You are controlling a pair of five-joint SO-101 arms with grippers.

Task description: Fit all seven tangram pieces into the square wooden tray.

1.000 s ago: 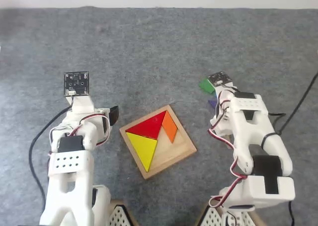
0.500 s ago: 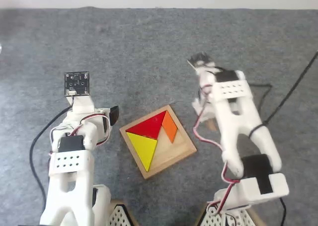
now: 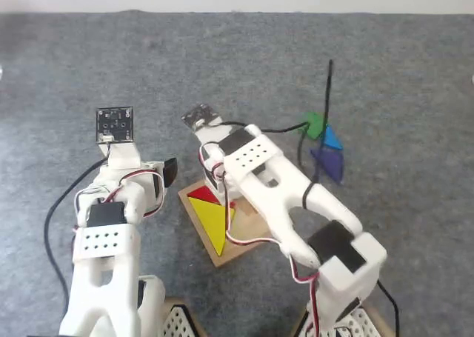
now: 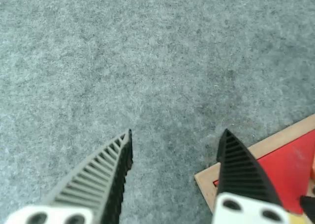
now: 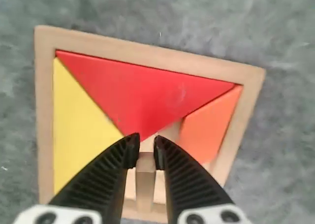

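Grey carpet point(image 3: 222, 55) covers the table. Across the square wooden tray point(image 3: 222, 257), which sits just toward 6 o'clock of the carpet's middle, lies the right arm point(image 3: 281, 192). The right gripper point(image 5: 144, 138) hangs over the tray's bare floor, fingers closed on a small wood-coloured piece seen between them. The left gripper point(image 4: 174, 138) is spread wide over carpet at the tray's 10 o'clock, beside a corner. Inside the tray, the red triangle point(image 5: 142, 101) and yellow triangle point(image 5: 78, 130) meet edge to edge, and the orange piece point(image 5: 206, 128) touches the red. The purple piece point(image 3: 329, 161), blue piece point(image 3: 331, 139) and green piece point(image 3: 314, 126) cluster at the tray's 2 o'clock.
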